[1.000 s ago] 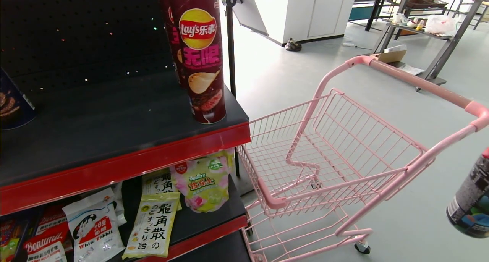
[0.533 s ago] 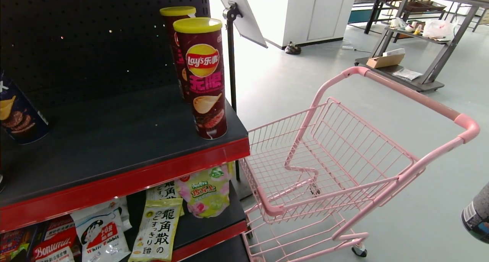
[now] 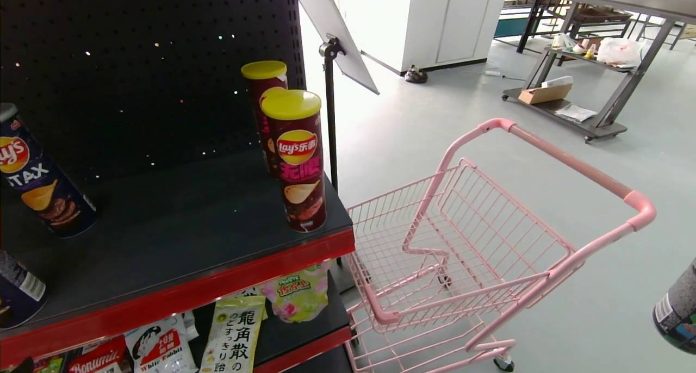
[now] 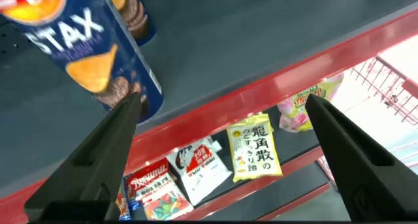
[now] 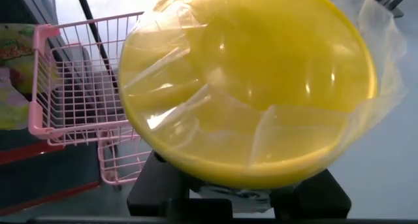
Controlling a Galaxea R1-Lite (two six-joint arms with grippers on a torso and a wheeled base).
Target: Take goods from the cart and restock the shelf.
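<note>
The upper shelf [image 3: 179,237] has a black board and a red front edge. Two maroon chip cans [image 3: 298,161] with yellow lids stand at its right corner, one behind the other. Two blue chip cans [image 3: 43,188] stand at its left. My left gripper [image 4: 222,152] hangs open in front of the shelf edge [image 4: 261,87], close to a blue can [image 4: 91,61], with nothing between its fingers. My right gripper [image 5: 238,194] is shut on a can whose wrapped yellow lid [image 5: 248,80] faces the wrist camera. That can's base [image 3: 677,313] shows right of the pink cart [image 3: 571,163], whose basket shows bare wire.
Snack bags [image 3: 234,335] lie on the lower shelf [image 3: 293,329] under the red edge. A sign stand [image 3: 330,90] rises between the shelf's right end and the cart. A metal rack [image 3: 571,106] stands far back on the open grey floor.
The head camera has tilted up, so the shelf and cart sit lower in the picture and more blue cans show at left. The held can stays at the right edge.
</note>
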